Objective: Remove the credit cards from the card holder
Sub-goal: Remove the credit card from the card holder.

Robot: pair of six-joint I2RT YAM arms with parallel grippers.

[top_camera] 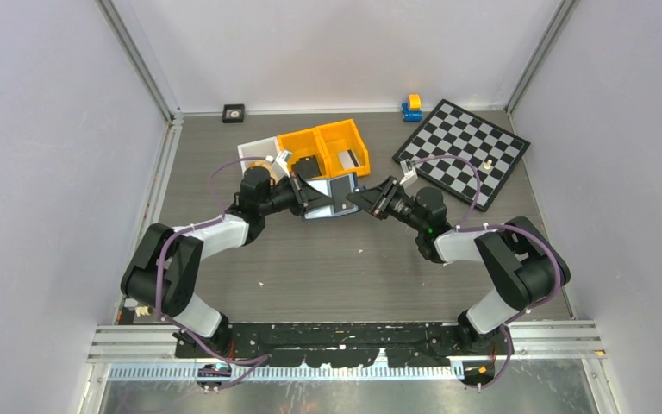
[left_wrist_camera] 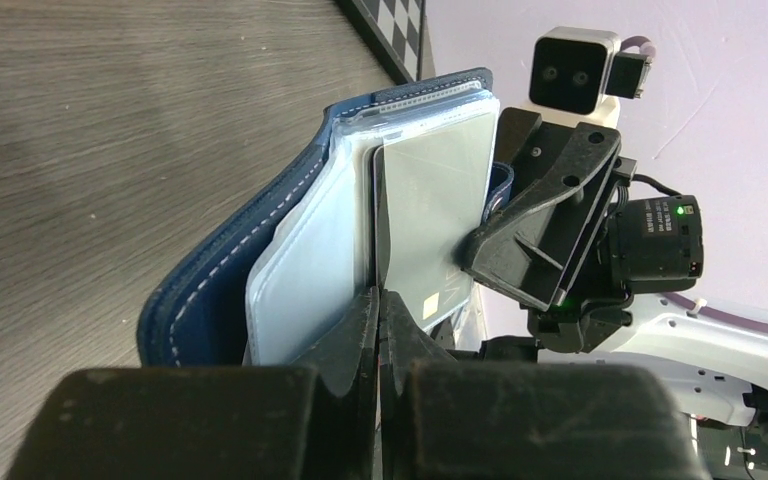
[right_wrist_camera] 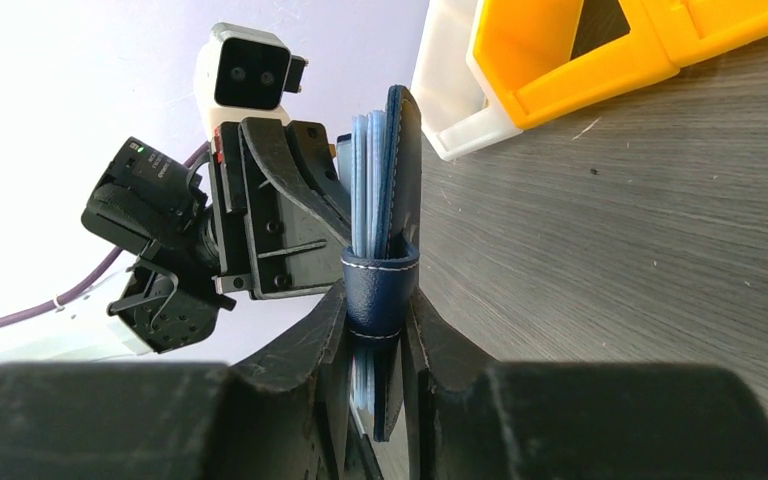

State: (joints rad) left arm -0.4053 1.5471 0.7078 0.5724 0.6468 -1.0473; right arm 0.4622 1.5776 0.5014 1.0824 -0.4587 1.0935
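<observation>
Above the bench [top_camera: 327, 276], mid-frame: anchoring card holder [top_camera: 334, 197] in right gripper [right_wrist_camera: 378, 300]; pinching pale leaf [left_wrist_camera: 430, 200] tight with left gripper [left_wrist_camera: 378, 296], likely for pulling.

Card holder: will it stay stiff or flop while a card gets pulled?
Probably floppy: the card holder fans open into thin clear sleeves. Pinched by left gripper and right gripper, it should hold steady. The glossy sleeves may slip.

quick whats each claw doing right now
left claw: shut, pinching something thin inside the card holder; card or sleeve, cannot tell.
right claw: closed on the card holder's navy outer edge.
</observation>
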